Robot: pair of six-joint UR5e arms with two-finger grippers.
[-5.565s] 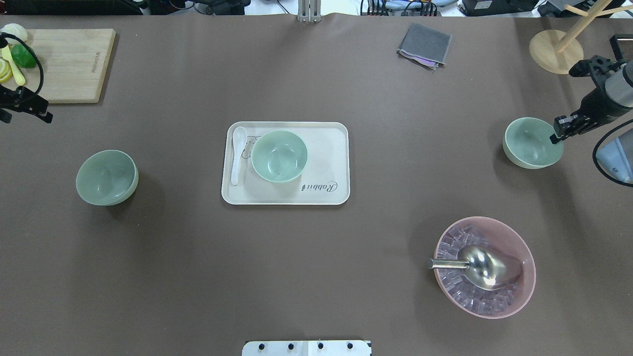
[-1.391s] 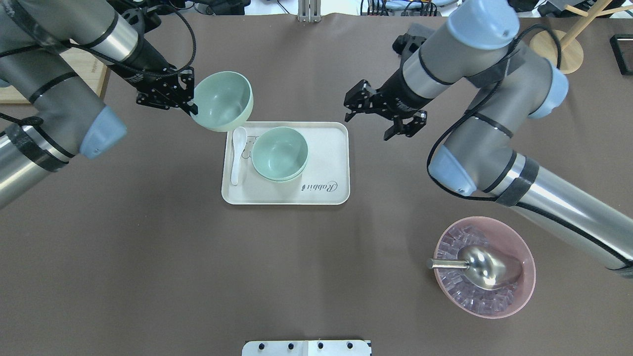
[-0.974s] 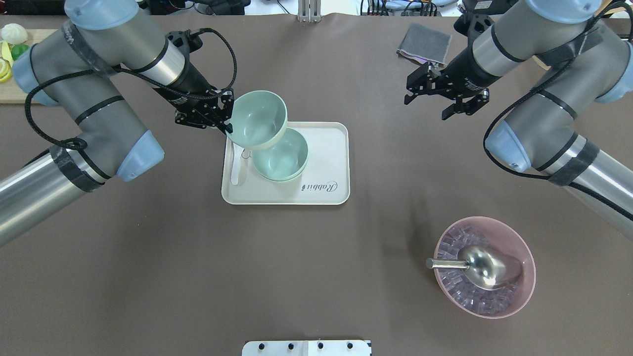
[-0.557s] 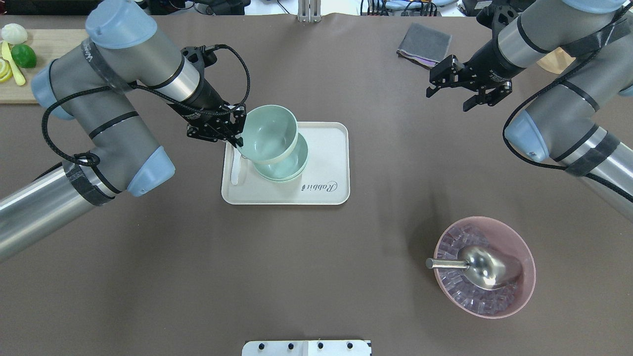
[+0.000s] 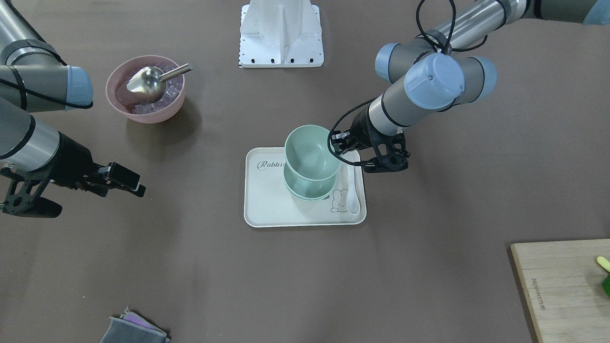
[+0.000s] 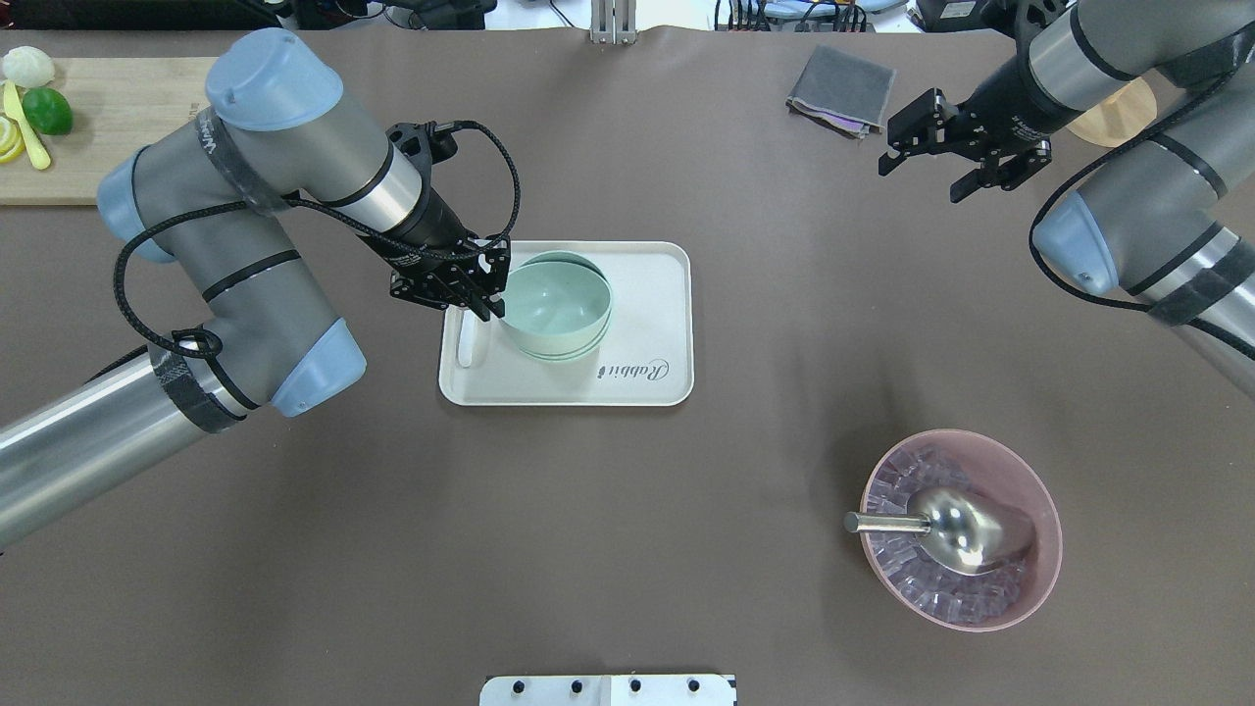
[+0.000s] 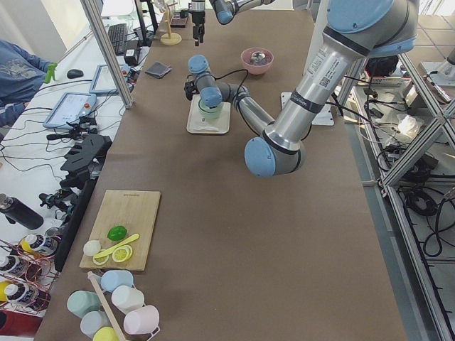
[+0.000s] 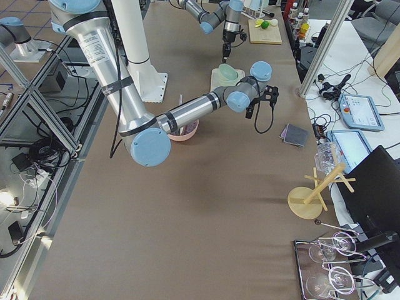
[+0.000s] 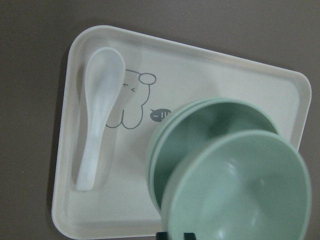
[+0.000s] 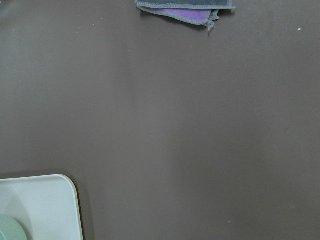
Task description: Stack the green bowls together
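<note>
Two pale green bowls (image 5: 307, 193) sit nested on the white tray (image 6: 647, 324); their rims also show in the left wrist view (image 9: 172, 135). My left gripper (image 6: 493, 299) is shut on the left rim of the third green bowl (image 6: 554, 304). It holds that bowl slightly tilted, just above the nested pair, as the front view (image 5: 312, 152) and left wrist view (image 9: 240, 192) show. My right gripper (image 6: 920, 182) is open and empty, above the table at the front right, far from the tray.
A white spoon (image 9: 97, 125) lies on the tray left of the bowls. A pink bowl with ice and a metal scoop (image 6: 961, 529) stands back right. A grey cloth (image 6: 841, 88) lies at the front; a cutting board (image 6: 59, 167) is front left.
My left gripper carried the third green bowl right and down until it hangs centred over the nested pair. My right arm drew back toward the front right, open and empty.
</note>
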